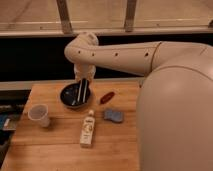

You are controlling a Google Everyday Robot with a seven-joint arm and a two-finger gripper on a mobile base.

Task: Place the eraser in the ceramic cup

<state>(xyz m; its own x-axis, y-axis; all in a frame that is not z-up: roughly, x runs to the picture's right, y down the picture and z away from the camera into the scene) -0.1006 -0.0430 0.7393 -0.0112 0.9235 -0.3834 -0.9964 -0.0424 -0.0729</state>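
Note:
My gripper's shut fingers, black with white lengthwise stripes, point down over the wide black bowl [67, 96] at the back of the wooden table. My gripper [81, 81] is high over the bowl, under the white arm; I cannot tell if it grips the eraser. The ceramic cup [39, 114], whitish and without a handle, stands upright near the table's left edge, to the front left of the bowl and apart from the gripper.
A small red oblong thing [106, 97] lies right of the bowl. A flat blue-grey pad [114, 116] lies in front of it. A white bottle [88, 129] lies on its side mid-table. My white body fills the right side.

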